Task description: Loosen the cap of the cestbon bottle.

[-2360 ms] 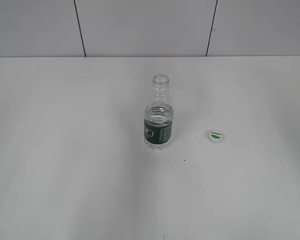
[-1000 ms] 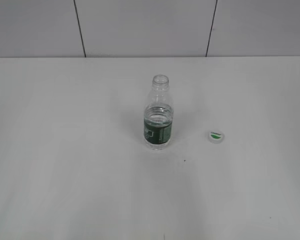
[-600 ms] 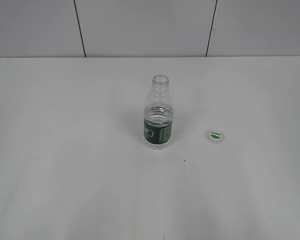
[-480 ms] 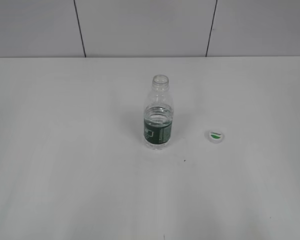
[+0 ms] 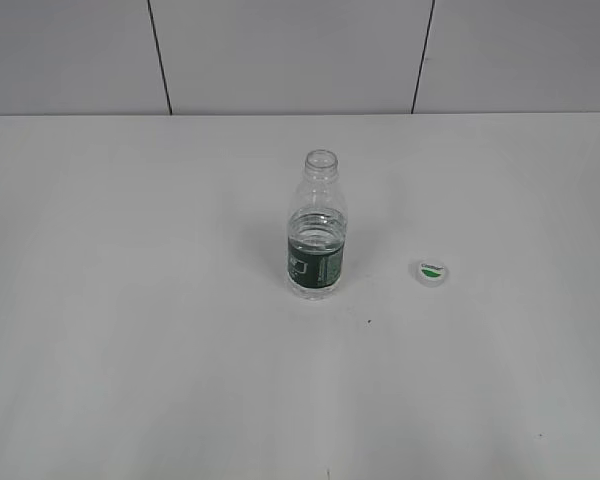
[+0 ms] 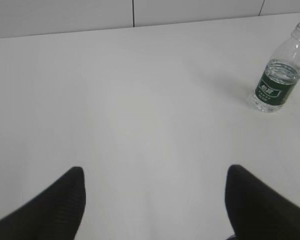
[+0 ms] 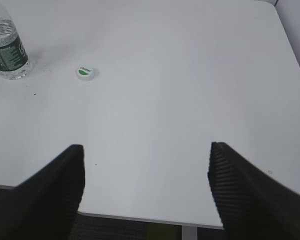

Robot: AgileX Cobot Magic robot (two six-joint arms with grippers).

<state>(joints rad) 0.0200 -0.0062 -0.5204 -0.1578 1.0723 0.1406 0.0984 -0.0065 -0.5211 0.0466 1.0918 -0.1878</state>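
The cestbon bottle [image 5: 317, 232] stands upright in the middle of the white table, clear with a dark green label, its neck open with no cap on it. It also shows in the left wrist view [image 6: 278, 82] and the right wrist view [image 7: 6, 52]. The white cap [image 5: 431, 272] with a green logo lies flat on the table to the bottle's right, and shows in the right wrist view [image 7: 85, 73]. My left gripper [image 6: 154, 172] is open and empty, far from the bottle. My right gripper [image 7: 146, 150] is open and empty near the table's front edge. Neither gripper shows in the exterior view.
The white table [image 5: 130, 300] ends at a grey panelled wall [image 5: 280, 50] at the back. The table's front edge and right edge show in the right wrist view [image 7: 140, 217], with dark floor below.
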